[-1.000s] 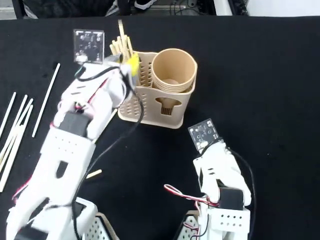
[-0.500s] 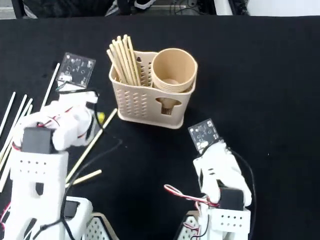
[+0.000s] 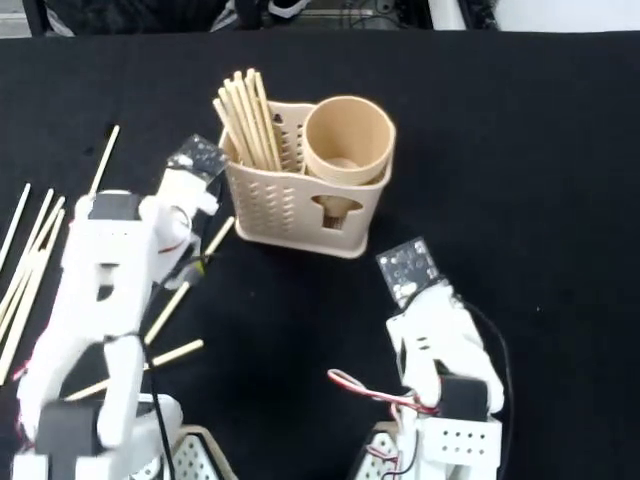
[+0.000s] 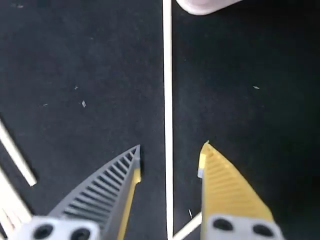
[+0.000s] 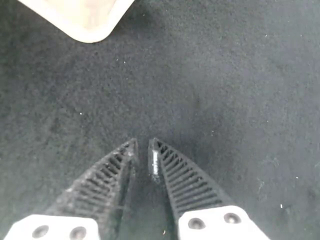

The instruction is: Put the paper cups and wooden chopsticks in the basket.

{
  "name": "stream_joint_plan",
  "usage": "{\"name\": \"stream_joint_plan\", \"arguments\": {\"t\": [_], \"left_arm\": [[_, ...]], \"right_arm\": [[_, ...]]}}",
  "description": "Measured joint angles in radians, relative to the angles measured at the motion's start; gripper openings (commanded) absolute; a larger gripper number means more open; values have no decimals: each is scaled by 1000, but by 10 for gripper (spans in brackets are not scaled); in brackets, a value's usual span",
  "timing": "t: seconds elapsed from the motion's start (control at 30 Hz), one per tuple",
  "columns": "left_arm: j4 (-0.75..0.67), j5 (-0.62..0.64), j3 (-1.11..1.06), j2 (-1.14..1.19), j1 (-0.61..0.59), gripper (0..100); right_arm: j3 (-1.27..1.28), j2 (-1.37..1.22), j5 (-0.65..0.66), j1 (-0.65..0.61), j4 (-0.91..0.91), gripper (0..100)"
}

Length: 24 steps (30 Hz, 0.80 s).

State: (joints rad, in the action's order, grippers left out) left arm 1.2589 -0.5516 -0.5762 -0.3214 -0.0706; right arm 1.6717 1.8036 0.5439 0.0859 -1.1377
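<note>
The beige basket (image 3: 300, 215) stands at the table's middle back. It holds stacked paper cups (image 3: 347, 140) and a bundle of wooden chopsticks (image 3: 245, 115). A loose chopstick (image 3: 220, 235) lies slanted just left of the basket. My left gripper (image 3: 197, 266) hangs over it. In the left wrist view the left gripper (image 4: 171, 146) is open, and the chopstick (image 4: 167, 75) runs between its fingers on the cloth. My right gripper (image 5: 142, 143) is shut and empty, low over bare cloth near a basket corner (image 5: 85, 17).
Several more chopsticks (image 3: 30, 270) lie at the table's left edge, one (image 3: 105, 160) farther back and another (image 3: 170, 353) near the left arm's base. The right arm (image 3: 440, 340) sits in front of the basket. Black cloth covers the table.
The left arm left its chopsticks in the basket, drew back to the left, and now stands lower over the loose chopstick. The right arm has kept still.
</note>
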Motion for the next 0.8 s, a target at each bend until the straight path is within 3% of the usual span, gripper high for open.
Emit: {"name": "stream_joint_plan", "arguments": {"t": [0.23,0.47,0.8], "left_arm": [[-26,-9,101,232,-3,191],[-35,-9,224,417,-6,104],[-35,-31,199,391,-8,105]], "right_arm": [[5,0,0,0,0,53],[5,0,0,0,0,53],[5,0,0,0,0,53]]}}
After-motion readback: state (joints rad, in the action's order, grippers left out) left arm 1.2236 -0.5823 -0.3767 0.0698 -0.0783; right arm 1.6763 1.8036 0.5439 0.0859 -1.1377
